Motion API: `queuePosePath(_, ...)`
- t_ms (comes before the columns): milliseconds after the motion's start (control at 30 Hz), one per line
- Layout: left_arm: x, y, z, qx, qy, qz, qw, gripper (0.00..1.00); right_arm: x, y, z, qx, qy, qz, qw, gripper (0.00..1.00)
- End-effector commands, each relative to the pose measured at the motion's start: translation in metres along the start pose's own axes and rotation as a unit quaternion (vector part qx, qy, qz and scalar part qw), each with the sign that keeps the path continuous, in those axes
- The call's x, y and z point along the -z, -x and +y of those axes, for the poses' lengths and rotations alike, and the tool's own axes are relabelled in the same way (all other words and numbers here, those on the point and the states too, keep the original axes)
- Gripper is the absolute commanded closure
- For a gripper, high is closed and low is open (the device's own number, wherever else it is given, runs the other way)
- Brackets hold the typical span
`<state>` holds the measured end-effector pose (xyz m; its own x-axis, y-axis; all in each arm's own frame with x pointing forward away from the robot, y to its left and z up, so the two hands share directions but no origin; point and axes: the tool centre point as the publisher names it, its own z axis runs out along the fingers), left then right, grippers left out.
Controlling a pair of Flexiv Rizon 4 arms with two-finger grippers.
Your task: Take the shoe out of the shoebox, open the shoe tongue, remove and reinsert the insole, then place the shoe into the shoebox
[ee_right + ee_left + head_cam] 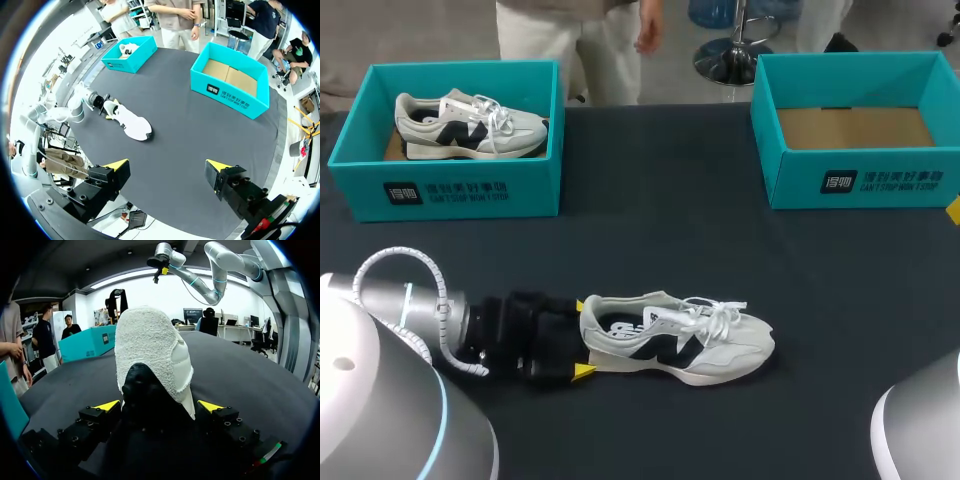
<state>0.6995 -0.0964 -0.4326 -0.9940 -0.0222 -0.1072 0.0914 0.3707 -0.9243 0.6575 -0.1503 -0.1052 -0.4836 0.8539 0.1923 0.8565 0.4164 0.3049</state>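
A grey-white sneaker with black side marks [675, 340] lies on its sole on the dark table, toe pointing right. My left gripper [582, 338] sits at its heel, open, one yellow tip on each side. In the left wrist view the heel [150, 350] fills the gap between the fingertips [107, 405], with thin gaps at both sides. My right gripper [167, 165] hangs open high above the table with nothing between its fingers. From there the sneaker [131, 121] and the left gripper [107, 106] show far below. An empty teal shoebox [860, 180] stands at the back right.
A second teal shoebox [445, 190] at the back left holds another matching sneaker [470, 125]. Both boxes, the left one [127, 62] and the empty one [232, 95], sit along the far edge. Bare dark tabletop lies between the boxes and the sneaker.
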Motion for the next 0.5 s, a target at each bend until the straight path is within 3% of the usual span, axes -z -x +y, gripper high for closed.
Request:
queuePosePath(33,-0.0022,0.0024,-0.0016,-0.003,0.001,0.004,1.000,0.00,-0.0003,0.0012,0.0027,0.000,-0.003,0.001,1.000,0.00)
queuePosePath(500,-0.0087,0.0095,-0.0022,-0.005,0.008,0.013,1.000,0.00,-0.0003,0.0012,0.0027,0.000,-0.003,0.001,1.000,0.00)
